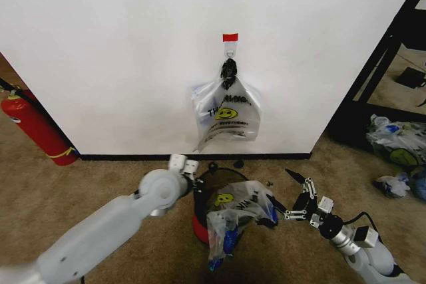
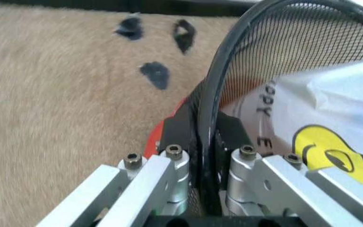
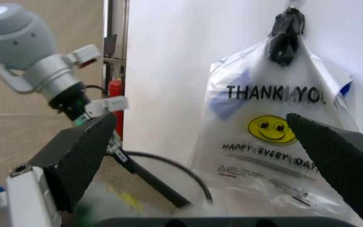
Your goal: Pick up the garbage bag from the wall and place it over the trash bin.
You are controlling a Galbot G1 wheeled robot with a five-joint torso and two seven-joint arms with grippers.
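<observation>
Glossy plastic garbage bag [image 1: 243,214], mesh trash bin [image 1: 208,187]

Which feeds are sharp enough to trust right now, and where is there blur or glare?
Head view: evenly lit and sharp; the garbage bag on the trash bin reads clearly. Left wrist view: the carpet and mesh are soft, but the left gripper fingers look fairly sharp up close. Right wrist view: lettering on the bunch of bags is crisp, while the near finger pads are dark and out of focus.
</observation>
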